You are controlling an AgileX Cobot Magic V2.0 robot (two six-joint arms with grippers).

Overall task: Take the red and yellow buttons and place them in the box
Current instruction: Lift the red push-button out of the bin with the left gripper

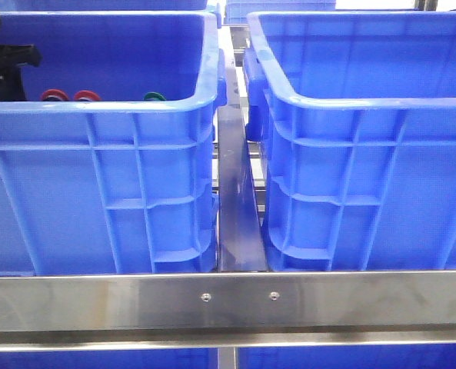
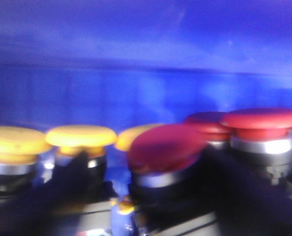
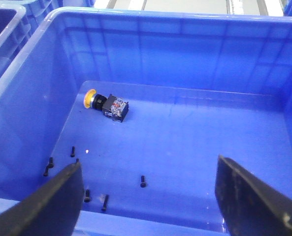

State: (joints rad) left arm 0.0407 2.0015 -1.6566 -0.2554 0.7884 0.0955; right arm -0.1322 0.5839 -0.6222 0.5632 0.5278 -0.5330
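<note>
Left blue plastic crate point(image 1: 97, 184) holds the mushroom-capped red point(image 2: 168, 147) and yellow pushbuttons point(image 2: 81, 136); left gripper point(image 1: 4, 65) dips inside, jaws unreadable. Rigid, light, slick caps: grip the stem. Right gripper point(image 3: 148, 191) gapes wide over the right crate point(image 3: 185, 34).

Left arm point(image 1: 4, 65) showed as a dark shape at the upper left of the front frame. Left hand's state could not be told; its dark fingers point(image 2: 62, 196) were blurred, low in the wrist frame. Right hand point(image 3: 150, 196) was spread wide, fingers point(image 3: 59, 199) at the bottom corners, holding nothing.
</note>
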